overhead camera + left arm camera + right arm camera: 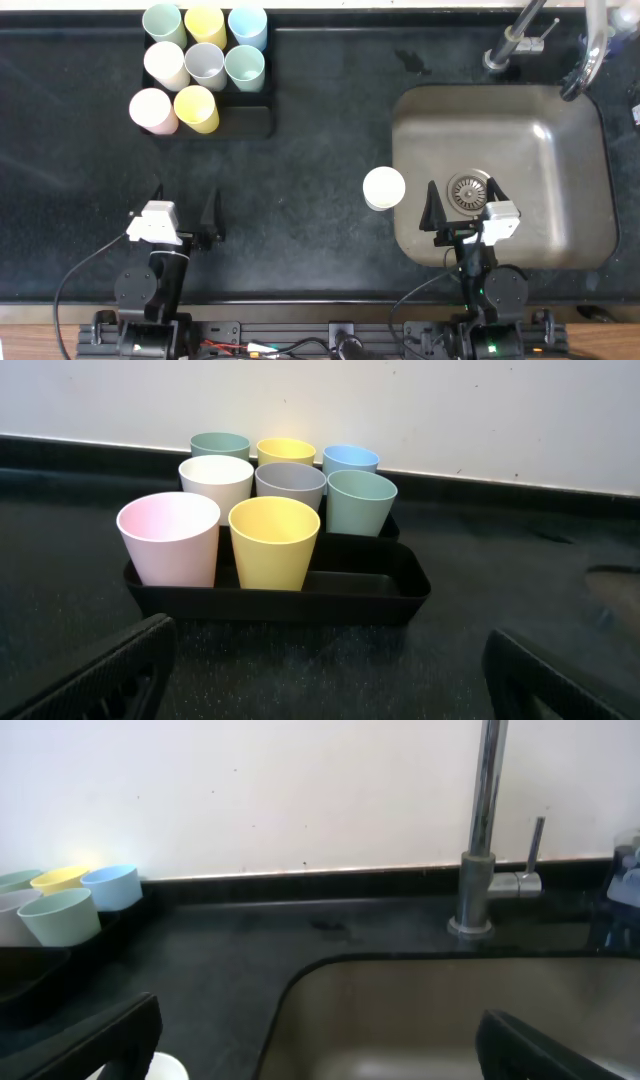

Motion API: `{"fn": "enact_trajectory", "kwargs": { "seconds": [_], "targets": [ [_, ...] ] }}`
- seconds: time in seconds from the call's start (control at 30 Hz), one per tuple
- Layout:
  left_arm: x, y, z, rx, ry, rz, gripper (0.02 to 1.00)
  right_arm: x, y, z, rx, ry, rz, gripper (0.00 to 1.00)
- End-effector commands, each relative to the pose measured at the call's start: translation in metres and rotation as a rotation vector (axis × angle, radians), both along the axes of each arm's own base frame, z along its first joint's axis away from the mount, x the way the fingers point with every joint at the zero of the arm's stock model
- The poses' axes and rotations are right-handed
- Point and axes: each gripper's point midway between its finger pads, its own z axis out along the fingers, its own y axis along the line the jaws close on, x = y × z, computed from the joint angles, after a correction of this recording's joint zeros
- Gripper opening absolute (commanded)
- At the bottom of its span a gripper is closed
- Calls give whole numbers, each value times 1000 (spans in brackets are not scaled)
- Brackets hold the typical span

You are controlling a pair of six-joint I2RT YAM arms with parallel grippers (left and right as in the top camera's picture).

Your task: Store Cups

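A black tray point(250, 122) at the back left of the dark counter holds several upright pastel cups, among them a pink cup point(153, 110) and a yellow cup point(197, 109) in its front row. The left wrist view shows the tray point(350, 595) with the pink cup point(170, 538) and yellow cup point(274, 541) nearest; its front right slot is bare. A lone white cup point(384, 187) stands on the counter just left of the sink point(560, 250); its rim point(165, 1067) peeks in by my right gripper. My left gripper point(185, 215) stands open well in front of the tray. My right gripper point(462, 208) is open over the sink's front left part.
A chrome faucet point(520, 40) rises behind the sink, and its stem point(480, 850) shows in the right wrist view. The drain point(467, 190) lies just beyond my right gripper. Dark counter spreads between the tray and the sink.
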Motion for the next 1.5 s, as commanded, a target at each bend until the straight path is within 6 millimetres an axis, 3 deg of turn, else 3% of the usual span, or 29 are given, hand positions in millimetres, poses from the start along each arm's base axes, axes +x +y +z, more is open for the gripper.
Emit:
{"fn": "enact_trajectory", "kwargs": {
  "seconds": [0.03, 0.3, 0.5, 0.7, 0.87, 1.07, 1.23, 1.5],
  "targets": [
    [0, 0, 1, -9, -7, -2, 1000, -2, 6, 14, 36, 20, 32, 998],
    [0, 0, 1, -9, -6, -2, 1000, 3, 6, 74, 21, 162, 29, 996],
    [0, 0, 1, -9, -7, -2, 1000, -1, 10, 118, -4, 361, 53, 993],
    [0, 0, 1, -9, -6, -2, 1000, -9, 10, 135, -53, 626, 59, 998],
    [0, 0, 1, -9, -7, -2, 998, -6, 23, 126, -113, 828, 161, 998],
    [0, 0, 1, -9, -7, -2, 998, -1, 48, 88, -66, 1072, 316, 996],
    [0, 0, 1, -9, -7, -2, 1000, -1, 49, 53, -52, 1273, 319, 996],
    [0, 0, 1, -9, -7, -2, 1000, 8, 54, 14, -103, 1437, 338, 998]
  ]
}}
